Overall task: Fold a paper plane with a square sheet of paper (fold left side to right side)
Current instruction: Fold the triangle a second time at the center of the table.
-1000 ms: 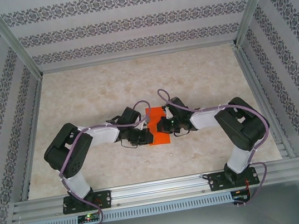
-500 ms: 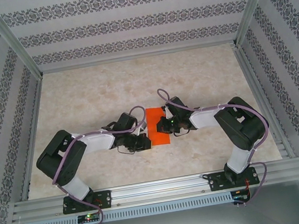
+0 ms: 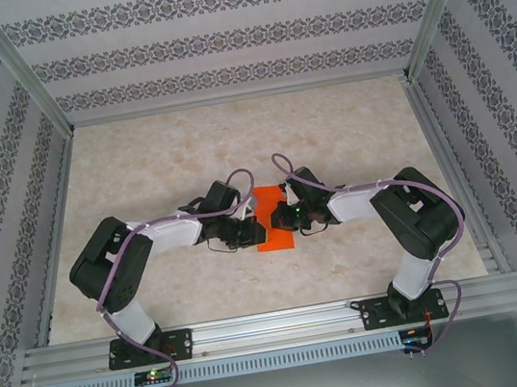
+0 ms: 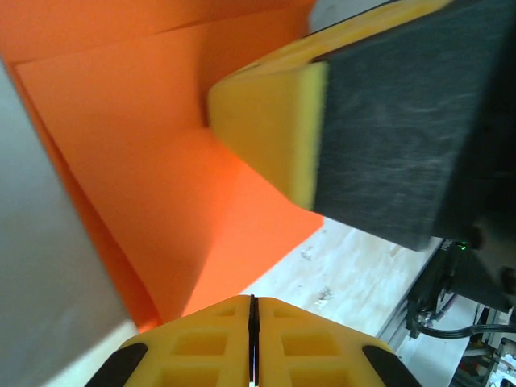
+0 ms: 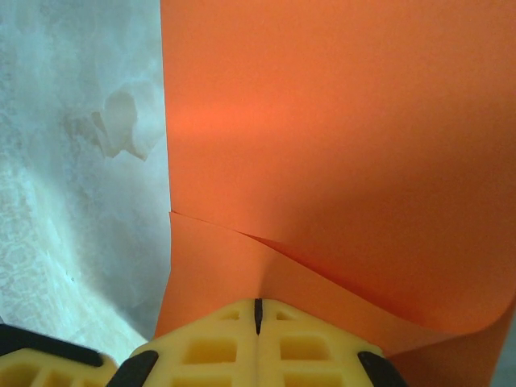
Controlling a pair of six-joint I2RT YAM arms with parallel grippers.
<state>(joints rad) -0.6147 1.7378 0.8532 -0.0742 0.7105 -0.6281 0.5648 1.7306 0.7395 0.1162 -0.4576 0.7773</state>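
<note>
The folded square sheet of paper (image 3: 275, 234) lies bright orange at the table's middle, between both grippers. My left gripper (image 3: 249, 226) is at its left edge. In the left wrist view its tips (image 4: 251, 300) are almost shut, with the paper (image 4: 153, 161) rising just ahead of them and nothing visibly between them. The right gripper's yellow finger (image 4: 270, 121) presses on the paper from the far side. My right gripper (image 3: 282, 217) is on the paper's right part. In the right wrist view it (image 5: 258, 303) is shut where the paper's (image 5: 339, 113) layers pucker into the tips.
The pale marble table (image 3: 185, 156) is boxed in by patterned walls and aluminium rails, with a front rail (image 3: 278, 327) by the arm bases. Open tabletop lies behind and to both sides of the paper.
The left arm drew back to the left, off the paper, half a second ago and has now returned to the paper's left edge. The right arm and paper have stayed put.
</note>
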